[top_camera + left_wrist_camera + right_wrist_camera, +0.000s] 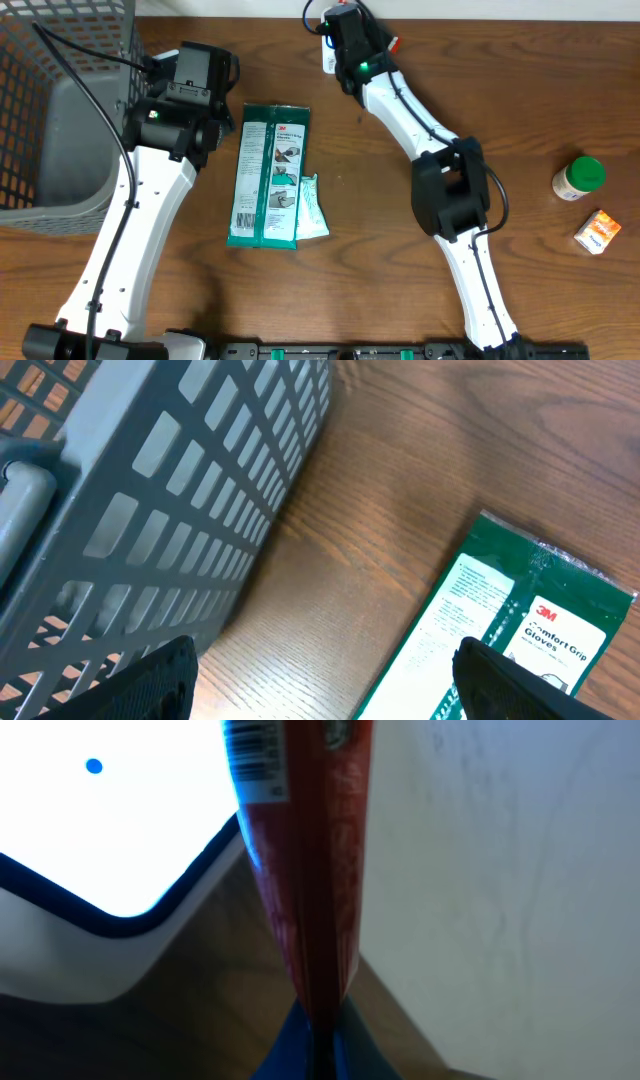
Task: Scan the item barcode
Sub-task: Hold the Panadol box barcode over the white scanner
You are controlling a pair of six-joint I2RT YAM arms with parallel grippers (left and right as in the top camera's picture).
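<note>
Red pkt [312,880] w/ barcode [254,755] up top, beside lit white scanner [95,840].

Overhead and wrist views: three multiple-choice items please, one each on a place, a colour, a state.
1. How is the left gripper? A open, holding nothing; B shut, holding nothing; C shut on a cloth.
2. What colour is the packet in the right gripper? A green; B white; C red.
3. Where is the green-lidded jar? A in the left gripper; B beside the orange box; C in the right gripper.
A: fingers apart, nothing between. C: right wrist view shows red. B: it stands by the box.
</note>
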